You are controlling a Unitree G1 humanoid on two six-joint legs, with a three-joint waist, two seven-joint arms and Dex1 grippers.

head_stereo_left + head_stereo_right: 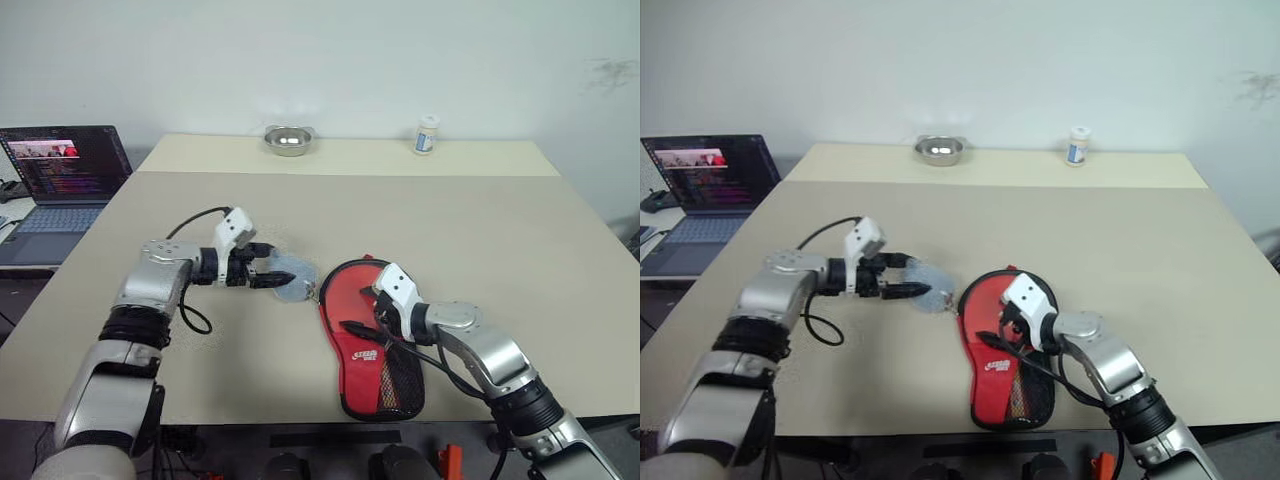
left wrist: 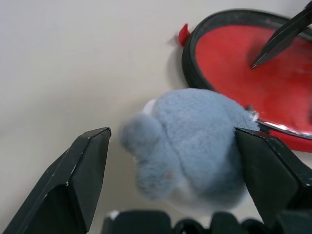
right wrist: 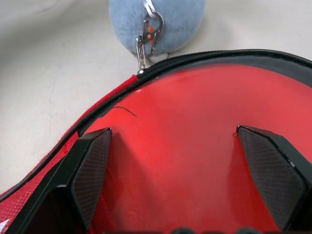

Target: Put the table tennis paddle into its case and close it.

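The case [image 1: 372, 372] lies on the table near the front edge, red side with the mesh pocket and white logo up. Its round end stands unzipped, and the paddle's smooth red face [image 3: 195, 146] shows inside the black zip rim. The handle is hidden. A pale grey fluffy tag [image 1: 295, 276] hangs from the zip on a metal clip [image 3: 146, 39]. My left gripper [image 1: 274, 267] is open, one finger on either side of the tag [image 2: 190, 141]. My right gripper [image 1: 368, 318] is open and empty just above the red face [image 1: 985, 300].
A metal bowl [image 1: 288, 140] and a small white bottle [image 1: 427, 134] stand at the table's far edge. An open laptop [image 1: 62, 172] sits on a side surface beyond the table's left edge.
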